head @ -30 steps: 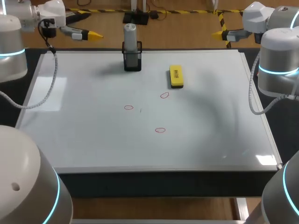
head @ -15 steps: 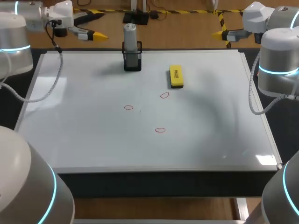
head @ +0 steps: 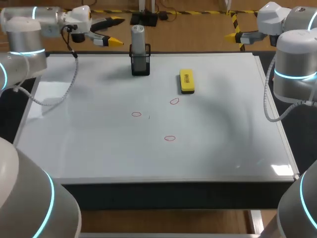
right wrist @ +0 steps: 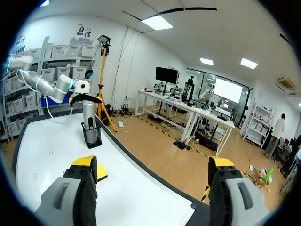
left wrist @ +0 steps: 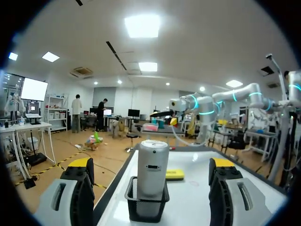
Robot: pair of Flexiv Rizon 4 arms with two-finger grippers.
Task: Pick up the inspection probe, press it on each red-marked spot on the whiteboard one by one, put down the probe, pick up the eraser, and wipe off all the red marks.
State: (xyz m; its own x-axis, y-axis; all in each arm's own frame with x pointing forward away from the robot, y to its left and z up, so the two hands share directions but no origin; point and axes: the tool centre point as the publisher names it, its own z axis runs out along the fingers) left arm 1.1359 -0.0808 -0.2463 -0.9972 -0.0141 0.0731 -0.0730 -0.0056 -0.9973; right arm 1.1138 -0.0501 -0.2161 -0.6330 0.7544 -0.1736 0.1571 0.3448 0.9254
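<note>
The left gripper is hanging over the far edge of the whiteboard, near its left corner. Its fingers are standing wide apart and are holding nothing. It is pointing toward the probe, but it is not touching it. In the left wrist view the probe is showing ahead of the gripper, in the gap between the two fingers.

The probe is standing upright in a small black holder at the far side of the board. The probe is grey and round, like a can.

Three small red marks are lying out on the board: one nearest the left, one closer to the near edge, and one just beside the eraser. The yellow eraser is lying flat on the board, to the right of the probe.

The right gripper is hanging past the far right corner of the board. Its fingers are wide apart too, and they are holding nothing.
</note>
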